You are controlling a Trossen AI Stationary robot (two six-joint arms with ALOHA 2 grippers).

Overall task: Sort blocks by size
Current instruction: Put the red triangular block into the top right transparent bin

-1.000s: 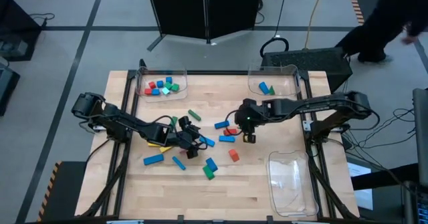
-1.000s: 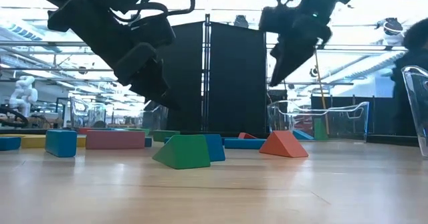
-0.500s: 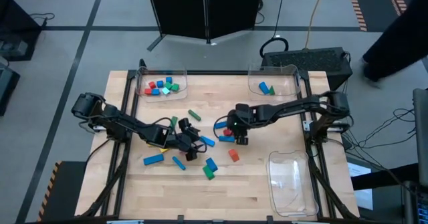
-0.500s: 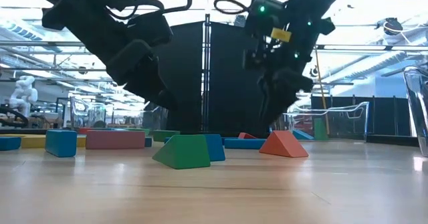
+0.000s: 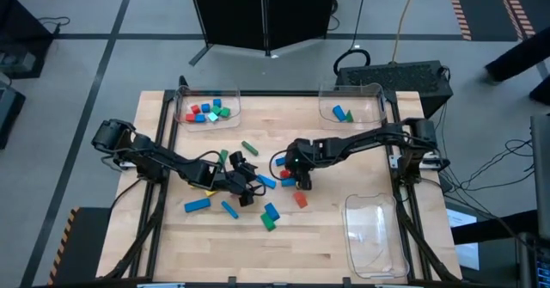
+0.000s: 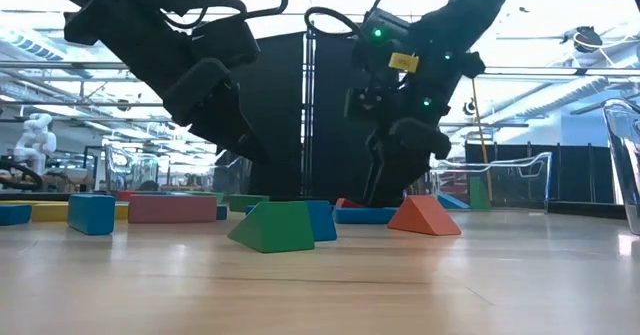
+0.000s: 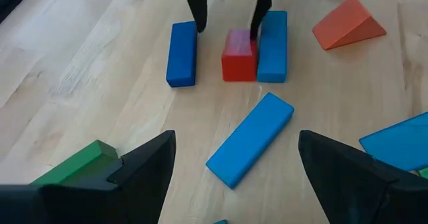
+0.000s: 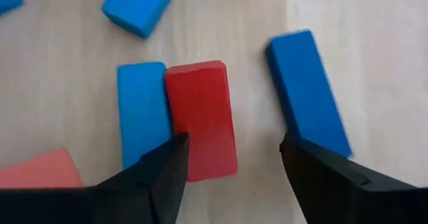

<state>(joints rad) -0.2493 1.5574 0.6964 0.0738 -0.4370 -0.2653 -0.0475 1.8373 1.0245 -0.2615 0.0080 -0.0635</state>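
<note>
Red block (image 8: 201, 120) lies flat on the desk (image 5: 344, 150) near its middle, long side touching a blue block (image 8: 142, 110); a second blue bar (image 8: 308, 90) lies just beside it on the other side, apart. Right hand (image 8: 231, 158) is down over the red block, fingers spread, one tip on the seam between red and the touching blue, the other in the gap toward the separate blue bar. Released, grasping nothing. Left wrist view shows the same: two dark fingers (image 7: 194, 3) straddling the red block (image 7: 239, 54), tips at desk level.

Orange-red wedge (image 5: 300, 199) sits near, toward the front edge. Green wedge (image 6: 272, 227) and another blue block behind it are in front of that. A long blue bar (image 7: 250, 139) lies slantwise ahead of the left hand (image 7: 234, 170).

Left hand is low over the desk's centre-left, fingers wide apart, empty, amid scattered blue and green blocks (image 5: 197, 205).

Far-left clear tray (image 5: 182, 107) holds small red, blue, green and teal blocks (image 5: 206, 111). Far-right tray (image 5: 375, 93) holds two blocks, blue and green (image 5: 342, 113). Near-right tray (image 5: 375, 236) is at the front corner.
</note>
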